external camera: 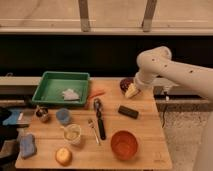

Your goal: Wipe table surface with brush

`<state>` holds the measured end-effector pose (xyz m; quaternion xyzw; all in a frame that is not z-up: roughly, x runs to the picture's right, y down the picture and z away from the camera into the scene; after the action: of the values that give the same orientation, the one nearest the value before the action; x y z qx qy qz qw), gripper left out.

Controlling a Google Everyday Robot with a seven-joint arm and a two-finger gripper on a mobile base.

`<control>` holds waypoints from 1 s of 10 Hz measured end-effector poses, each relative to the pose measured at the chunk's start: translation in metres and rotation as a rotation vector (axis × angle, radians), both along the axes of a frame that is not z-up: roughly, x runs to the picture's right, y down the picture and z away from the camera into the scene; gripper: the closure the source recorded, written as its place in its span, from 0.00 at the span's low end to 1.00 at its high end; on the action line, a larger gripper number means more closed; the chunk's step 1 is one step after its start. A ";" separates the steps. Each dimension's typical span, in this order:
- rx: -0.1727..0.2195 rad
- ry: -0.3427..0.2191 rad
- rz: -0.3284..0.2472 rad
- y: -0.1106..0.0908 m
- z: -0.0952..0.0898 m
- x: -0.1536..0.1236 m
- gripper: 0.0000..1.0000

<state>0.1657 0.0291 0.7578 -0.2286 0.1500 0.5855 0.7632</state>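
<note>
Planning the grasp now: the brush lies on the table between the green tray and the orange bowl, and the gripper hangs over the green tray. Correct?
Not quite. The camera view shows the gripper at the back right of the table, by the dark bowl, not over the green tray. The brush does lie on the table surface between the tray and the orange bowl.

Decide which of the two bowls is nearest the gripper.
The dark bowl at the far edge of the table surface: the gripper hangs right beside it, whereas the orange bowl sits at the near edge.
</note>
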 end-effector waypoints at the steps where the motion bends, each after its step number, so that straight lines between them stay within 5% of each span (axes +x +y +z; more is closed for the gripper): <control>1: 0.003 -0.026 -0.034 0.002 -0.002 -0.022 0.20; 4: 0.014 -0.151 -0.149 0.019 -0.020 -0.111 0.20; 10: 0.011 -0.161 -0.162 0.025 -0.020 -0.119 0.20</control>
<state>0.0470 0.0537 0.7375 -0.2578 0.1028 0.5022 0.8190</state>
